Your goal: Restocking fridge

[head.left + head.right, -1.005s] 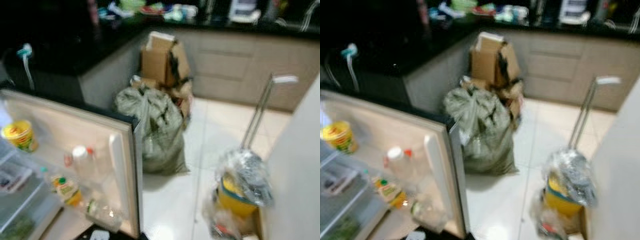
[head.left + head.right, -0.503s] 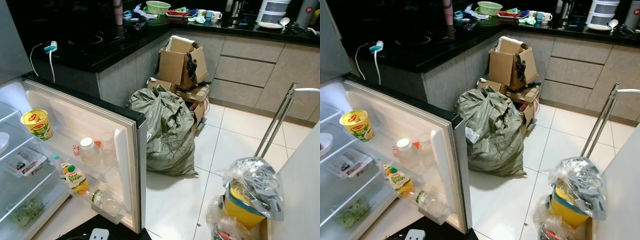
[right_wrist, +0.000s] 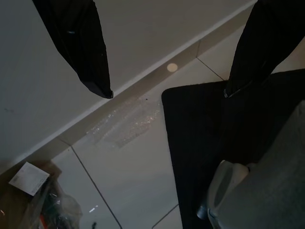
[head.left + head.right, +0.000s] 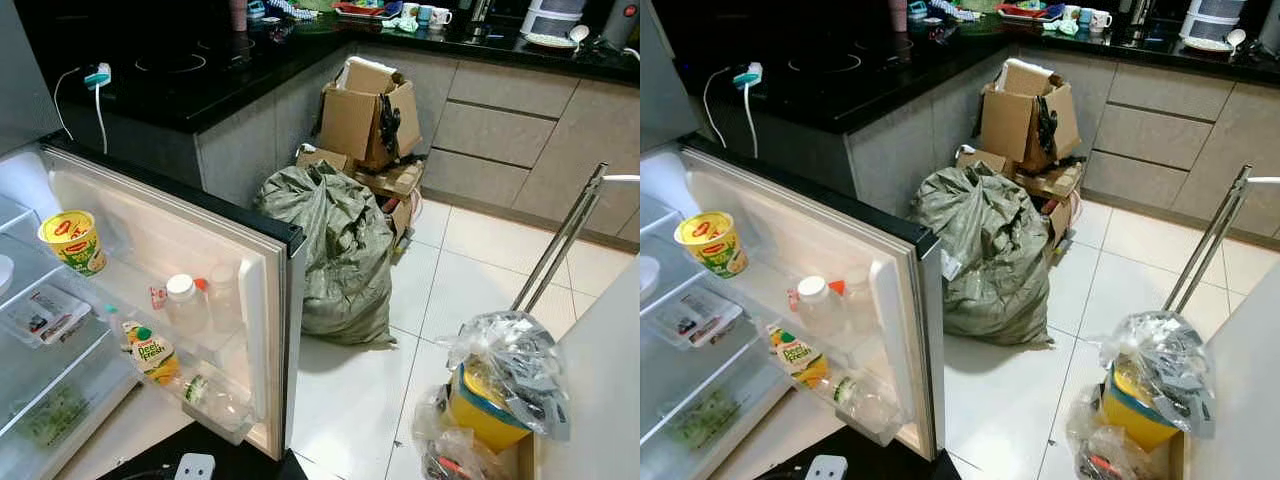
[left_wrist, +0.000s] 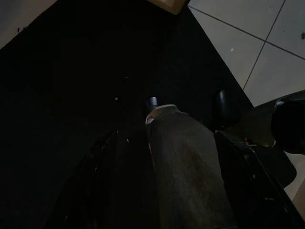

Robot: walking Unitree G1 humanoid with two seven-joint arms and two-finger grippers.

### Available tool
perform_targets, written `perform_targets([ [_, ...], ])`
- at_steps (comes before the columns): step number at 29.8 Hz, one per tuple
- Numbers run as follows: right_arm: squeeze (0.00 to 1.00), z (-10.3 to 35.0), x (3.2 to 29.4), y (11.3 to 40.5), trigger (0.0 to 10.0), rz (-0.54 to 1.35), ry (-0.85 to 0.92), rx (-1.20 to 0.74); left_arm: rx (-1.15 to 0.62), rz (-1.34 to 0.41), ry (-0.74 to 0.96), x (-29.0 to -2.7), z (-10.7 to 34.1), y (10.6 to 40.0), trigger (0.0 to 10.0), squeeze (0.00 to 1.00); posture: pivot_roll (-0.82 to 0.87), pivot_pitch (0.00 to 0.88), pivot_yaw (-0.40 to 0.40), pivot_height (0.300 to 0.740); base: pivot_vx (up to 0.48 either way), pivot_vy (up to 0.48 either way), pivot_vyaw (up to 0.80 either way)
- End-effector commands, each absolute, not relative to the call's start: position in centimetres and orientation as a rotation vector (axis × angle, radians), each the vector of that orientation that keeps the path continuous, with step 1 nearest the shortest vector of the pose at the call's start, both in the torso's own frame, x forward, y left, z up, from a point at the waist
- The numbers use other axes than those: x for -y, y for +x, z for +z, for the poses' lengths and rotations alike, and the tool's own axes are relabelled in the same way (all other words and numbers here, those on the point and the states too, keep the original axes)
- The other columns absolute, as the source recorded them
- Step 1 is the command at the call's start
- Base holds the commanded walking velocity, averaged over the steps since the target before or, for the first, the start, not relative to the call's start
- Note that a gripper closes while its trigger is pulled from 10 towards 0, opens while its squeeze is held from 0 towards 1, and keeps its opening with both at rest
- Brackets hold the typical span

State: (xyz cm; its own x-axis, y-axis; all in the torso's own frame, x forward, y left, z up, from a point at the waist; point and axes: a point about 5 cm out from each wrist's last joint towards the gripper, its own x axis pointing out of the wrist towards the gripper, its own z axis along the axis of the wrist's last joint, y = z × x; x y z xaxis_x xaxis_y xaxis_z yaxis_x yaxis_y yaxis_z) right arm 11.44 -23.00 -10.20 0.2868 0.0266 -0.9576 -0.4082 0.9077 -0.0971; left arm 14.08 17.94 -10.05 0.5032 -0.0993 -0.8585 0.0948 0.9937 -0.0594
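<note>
Two grippers hang low over the floor, both moving. The right gripper (image 3: 167, 71) has its two black fingers (image 3: 81, 43) spread wide apart with nothing between them, above pale floor tile (image 3: 124, 167) and the edge of a black mat (image 3: 200, 143). The left gripper (image 5: 162, 157) view is very dark; can't tell whether its jaws are open or closed, just a large grey rounded object, dark mat and a corner of tile.

Fridge door (image 4: 200, 270) stands open at left, swung toward the near side. On the door's upper shelf sits a yellow cup (image 4: 72, 240) with a red logo on its lid. Lower down, a white-capped jar (image 4: 184, 305) stands just beside a clear bottle (image 4: 222, 295). On the lowest door shelf a juice bottle (image 4: 152, 355) with a green cap leans, with a clear bottle lying on its side (image 4: 210, 395) to its right. Inside the fridge at far left, a packet (image 4: 40, 312) lies on a glass shelf, greens (image 4: 50, 415) in the drawer below.

Right of the door, a green-grey sack (image 4: 335, 250) stands on the tile, cardboard boxes (image 4: 370, 115) stacked behind it against the cabinets. A black countertop (image 4: 200, 80) runs behind the fridge, a white charger cable (image 4: 95, 85) draped on it. At near right, a yellow bucket wrapped in plastic (image 4: 495, 390) sits by a metal-handled trolley (image 4: 560, 240). A white power plug (image 4: 193, 466) lies on the mat at the near edge.
</note>
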Motion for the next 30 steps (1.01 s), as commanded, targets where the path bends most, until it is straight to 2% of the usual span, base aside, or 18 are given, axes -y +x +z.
perform_targets([
  [1, 0.0, -10.22, 23.16, 11.2, 10.0, 0.3, -0.352, -1.257, -1.097, -0.119, -0.006, -17.92, -10.61, 12.57, 10.0, 0.0, -0.06, 0.028, -0.04, 0.74, 0.0, 0.0, 0.0],
  [13, 0.0, -10.14, 22.89, 11.76, 10.0, 0.287, -0.343, -1.246, -1.094, -0.143, 0.013, -17.79, -10.49, 13.02, 10.0, 0.0, -0.07, 0.02, -0.03, 0.74, 0.0, 0.0, 0.73],
  [21, 0.0, -10.09, 23.07, 11.82, 10.0, 0.275, -0.343, -1.242, -1.097, -0.16, 0.02, -17.59, -10.51, 13.03, 10.0, 0.0, -0.08, 0.019, -0.026, 0.74, 0.0, 0.0, 0.37],
  [30, 0.0, -9.96, 23.53, 11.86, 10.0, 0.272, -0.351, -1.241, -1.1, -0.168, 0.022, -17.5, -10.53, 12.99, 10.0, 0.0, -0.08, 0.023, -0.028, 0.74, 0.0, 0.0, 0.8],
])
